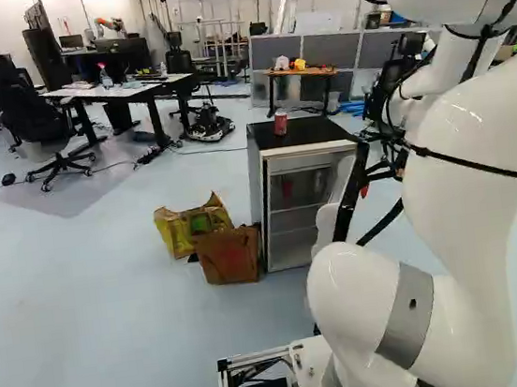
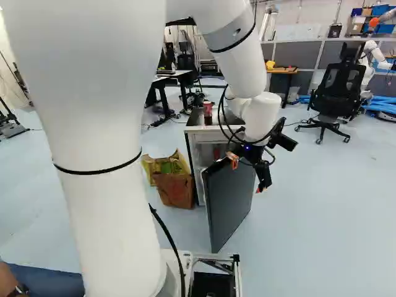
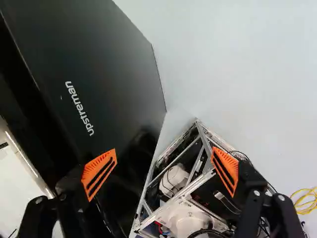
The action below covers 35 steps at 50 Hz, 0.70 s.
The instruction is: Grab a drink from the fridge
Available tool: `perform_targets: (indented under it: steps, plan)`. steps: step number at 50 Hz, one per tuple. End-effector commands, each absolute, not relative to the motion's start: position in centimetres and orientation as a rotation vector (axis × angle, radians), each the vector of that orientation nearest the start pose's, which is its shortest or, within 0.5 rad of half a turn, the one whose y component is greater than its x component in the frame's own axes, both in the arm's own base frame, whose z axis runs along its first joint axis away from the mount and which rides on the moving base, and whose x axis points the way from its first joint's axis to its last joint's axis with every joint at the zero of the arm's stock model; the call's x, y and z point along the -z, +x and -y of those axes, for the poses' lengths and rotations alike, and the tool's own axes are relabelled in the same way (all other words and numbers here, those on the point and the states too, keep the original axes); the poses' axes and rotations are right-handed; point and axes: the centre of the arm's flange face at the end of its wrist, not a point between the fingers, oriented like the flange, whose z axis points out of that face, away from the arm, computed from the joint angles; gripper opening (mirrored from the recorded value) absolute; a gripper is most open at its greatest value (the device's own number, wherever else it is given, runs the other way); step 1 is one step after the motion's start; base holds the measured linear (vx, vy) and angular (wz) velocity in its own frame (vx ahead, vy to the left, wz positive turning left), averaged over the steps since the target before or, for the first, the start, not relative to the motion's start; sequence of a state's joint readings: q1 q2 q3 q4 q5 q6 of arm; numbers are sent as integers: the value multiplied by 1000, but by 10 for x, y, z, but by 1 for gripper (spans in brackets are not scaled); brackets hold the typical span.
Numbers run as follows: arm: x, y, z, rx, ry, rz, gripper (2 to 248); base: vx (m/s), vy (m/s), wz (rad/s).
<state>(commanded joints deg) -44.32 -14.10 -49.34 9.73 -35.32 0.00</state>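
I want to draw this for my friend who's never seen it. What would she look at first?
Probably the big, shiny white robot arm, filling the right side of the left base view. Next, the small silver-grey fridge ahead, its dark door swung open, with a red can on its black top. Beside it sits a crinkly yellow bag.

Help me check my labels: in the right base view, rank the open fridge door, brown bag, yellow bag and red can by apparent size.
Fridge door
Brown bag and yellow bag: too alike to rank
Red can
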Motion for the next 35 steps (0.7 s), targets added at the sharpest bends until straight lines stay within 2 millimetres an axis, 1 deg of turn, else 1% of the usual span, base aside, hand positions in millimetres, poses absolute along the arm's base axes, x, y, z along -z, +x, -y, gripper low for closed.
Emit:
perform_targets:
  steps: [16,35]
  plan:
    - [-390,341,290,44,-2790,-1258,247,0,0,0]
    - [-390,345,259,73,-2860,-1150,247,0,0,0]
